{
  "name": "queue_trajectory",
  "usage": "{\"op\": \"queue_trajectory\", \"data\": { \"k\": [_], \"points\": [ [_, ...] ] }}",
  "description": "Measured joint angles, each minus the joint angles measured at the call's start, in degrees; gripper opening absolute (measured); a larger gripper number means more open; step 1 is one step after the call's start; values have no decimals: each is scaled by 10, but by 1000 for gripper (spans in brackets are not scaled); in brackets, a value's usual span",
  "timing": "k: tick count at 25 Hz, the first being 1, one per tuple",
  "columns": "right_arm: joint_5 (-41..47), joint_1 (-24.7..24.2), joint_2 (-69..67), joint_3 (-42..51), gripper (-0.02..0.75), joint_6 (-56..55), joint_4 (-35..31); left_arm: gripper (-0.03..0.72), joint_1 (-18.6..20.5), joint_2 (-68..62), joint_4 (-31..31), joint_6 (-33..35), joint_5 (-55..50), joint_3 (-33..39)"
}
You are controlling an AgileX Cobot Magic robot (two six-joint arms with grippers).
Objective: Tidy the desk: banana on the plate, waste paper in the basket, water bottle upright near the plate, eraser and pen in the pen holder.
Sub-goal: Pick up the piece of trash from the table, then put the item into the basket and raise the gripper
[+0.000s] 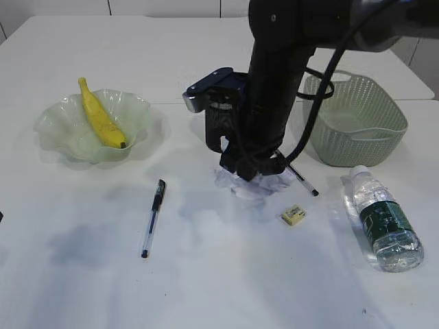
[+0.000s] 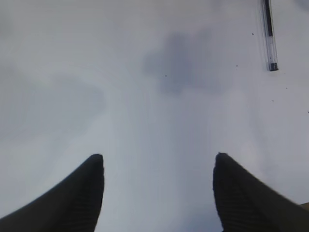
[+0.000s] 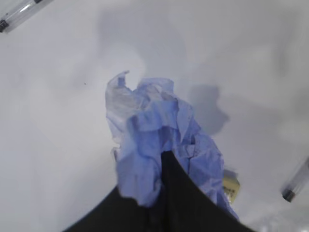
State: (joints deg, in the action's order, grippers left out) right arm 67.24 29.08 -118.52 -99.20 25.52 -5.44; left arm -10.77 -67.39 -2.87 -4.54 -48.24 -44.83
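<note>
White bench (image 1: 226, 288): matte top, faint grey smudges and small dark specks; seam line across bench's far part.

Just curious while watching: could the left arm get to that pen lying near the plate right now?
Probably yes. The left tool is open and holds nothing, and the pen lies alone on the bare table with nothing over or against it. The other arm is busy on the waste paper.

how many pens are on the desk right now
2. One pen lies in the open on the left-centre of the table, below the plate. The second pen lies beside the crumpled paper, partly hidden under the right arm. The arm may hide more.
</note>
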Motion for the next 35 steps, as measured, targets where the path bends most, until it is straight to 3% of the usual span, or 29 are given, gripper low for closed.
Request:
{"op": "queue_trajectory", "data": {
  "k": [6, 12, 20, 28, 35],
  "points": [
    [12, -43, 31, -3, 23, -8, 19, 497, 0, 0, 0, 0, 0, 0],
    [7, -121, 48, -3, 23, -17, 20, 496, 0, 0, 0, 0, 0, 0],
    [-50, -207, 50, -13, 23, -42, 20, 496, 0, 0, 0, 0, 0, 0],
    [-160, -243, 50, -31, 22, -87, 21, 496, 0, 0, 0, 0, 0, 0],
    [-245, -250, 48, -32, 22, -178, 67, 496, 0, 0, -8, 0, 0, 0]
  ]
}}
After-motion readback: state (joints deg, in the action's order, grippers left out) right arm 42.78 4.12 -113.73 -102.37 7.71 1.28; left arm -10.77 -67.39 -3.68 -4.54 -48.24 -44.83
